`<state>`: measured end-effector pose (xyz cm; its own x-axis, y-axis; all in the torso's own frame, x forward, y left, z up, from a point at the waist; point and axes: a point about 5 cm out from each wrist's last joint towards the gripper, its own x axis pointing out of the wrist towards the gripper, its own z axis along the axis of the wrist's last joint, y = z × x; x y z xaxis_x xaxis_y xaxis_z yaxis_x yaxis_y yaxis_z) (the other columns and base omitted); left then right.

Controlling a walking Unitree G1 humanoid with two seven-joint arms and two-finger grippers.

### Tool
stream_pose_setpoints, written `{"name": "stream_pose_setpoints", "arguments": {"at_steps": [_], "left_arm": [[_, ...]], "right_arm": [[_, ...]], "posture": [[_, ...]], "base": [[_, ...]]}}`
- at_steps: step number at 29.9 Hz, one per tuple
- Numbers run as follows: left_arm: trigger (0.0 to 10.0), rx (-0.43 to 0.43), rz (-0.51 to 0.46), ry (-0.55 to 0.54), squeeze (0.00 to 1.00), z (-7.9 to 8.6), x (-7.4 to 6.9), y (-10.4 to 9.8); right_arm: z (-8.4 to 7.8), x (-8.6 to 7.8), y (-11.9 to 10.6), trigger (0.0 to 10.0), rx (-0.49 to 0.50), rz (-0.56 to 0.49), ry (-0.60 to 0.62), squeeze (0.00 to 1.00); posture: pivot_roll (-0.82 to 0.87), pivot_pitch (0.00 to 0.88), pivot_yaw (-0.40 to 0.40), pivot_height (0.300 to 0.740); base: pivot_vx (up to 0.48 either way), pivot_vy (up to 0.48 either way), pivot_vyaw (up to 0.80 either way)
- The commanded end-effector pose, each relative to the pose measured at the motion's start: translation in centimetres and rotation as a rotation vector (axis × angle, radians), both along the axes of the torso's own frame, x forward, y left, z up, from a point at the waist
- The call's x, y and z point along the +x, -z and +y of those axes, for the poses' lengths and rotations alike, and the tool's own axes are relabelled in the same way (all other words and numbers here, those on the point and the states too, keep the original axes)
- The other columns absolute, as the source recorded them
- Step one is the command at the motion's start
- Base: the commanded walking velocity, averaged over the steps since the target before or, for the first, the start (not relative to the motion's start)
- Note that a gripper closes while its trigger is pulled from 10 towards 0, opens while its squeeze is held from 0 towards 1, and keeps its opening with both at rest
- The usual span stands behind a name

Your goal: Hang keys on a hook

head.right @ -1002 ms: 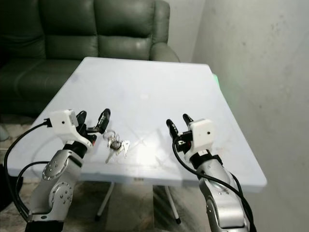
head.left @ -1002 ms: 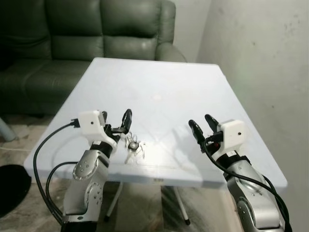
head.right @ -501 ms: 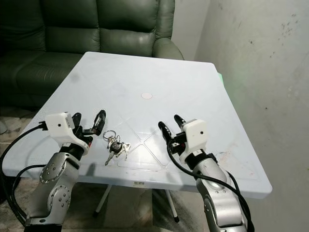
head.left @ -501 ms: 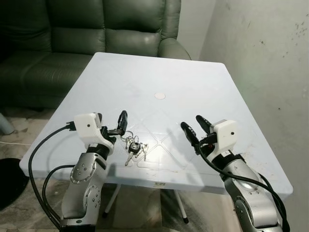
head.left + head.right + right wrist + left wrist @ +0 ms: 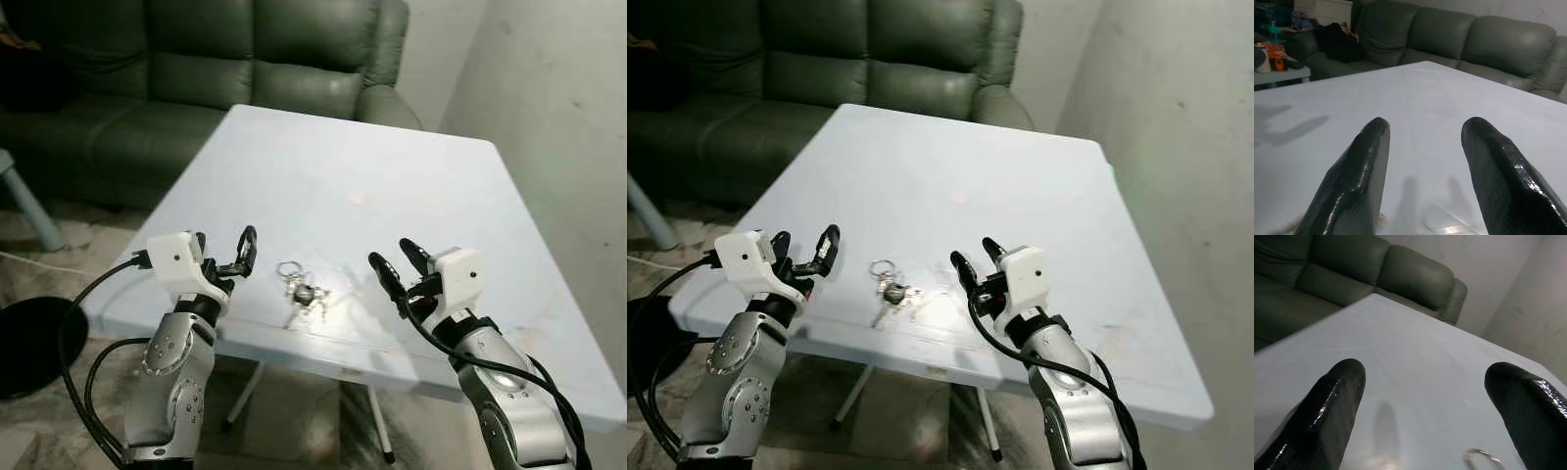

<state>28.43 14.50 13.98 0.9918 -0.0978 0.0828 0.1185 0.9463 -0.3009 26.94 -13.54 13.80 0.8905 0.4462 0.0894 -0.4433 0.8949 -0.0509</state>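
**Keys lie between two open grippers, not yet picked up**

The step in hand looks like the pickup, and it calls for care because the bunch of keys (image 5: 301,292) lies flat on a smooth top near the front edge. The better target is likely the key ring (image 5: 883,267), which sits at the far end of the bunch; a finger slipped through or under it would hold more surely than a pinch on the loose blades. Either gripper would have to tilt its fingers down to the surface and close slowly, since a hard nudge could slide the keys toward the edge. No hook can be made out, so the hanging spot must be found afterwards.

The white folding table (image 5: 343,166) carries nothing else that can be made out, apart from a faint round mark near its middle. Behind it stands a dark green leather sofa (image 5: 265,49), and a pale, scuffed wall (image 5: 568,88) runs along the robot's right. A dark round object (image 5: 24,343) rests on the floor at the left.

The left gripper (image 5: 230,253) hovers just beside the keys on their left, fingers spread and empty. The right gripper (image 5: 399,264) hovers near them on the right, also spread and empty. In the left wrist view the ring's arc shows low between the fingertips (image 5: 1332,396).
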Motion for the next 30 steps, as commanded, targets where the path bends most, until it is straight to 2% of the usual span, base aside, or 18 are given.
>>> {"name": "stream_pose_setpoints", "arguments": {"at_steps": [1, 18, 30], "left_arm": [[10.0, -0.009, -0.013, 0.009, 0.00, -0.26, 0.00, -0.41], [10.0, -0.015, -0.008, 0.004, 0.00, -0.28, 0.03, -0.40], [10.0, -0.006, 0.000, -0.017, 0.00, -0.15, 0.12, -0.33]], "right_arm": [[-0.05, -0.12, -0.38, 10.0, -0.001, -0.010, -0.009, 0.00], [0.08, -0.23, -0.48, 10.0, 0.002, -0.008, -0.015, 0.00], [0.08, -0.19, -0.55, 10.0, 0.006, -0.004, -0.015, 0.00]], "posture": [[-0.02, 0.000, -0.082, 0.740], [-0.02, 0.000, -0.085, 0.740], [-0.02, 0.001, -0.088, 0.740]], "base": [[0.000, 0.439, 0.00], [0.000, 0.440, 0.00], [0.000, 0.000, 0.00]]}}
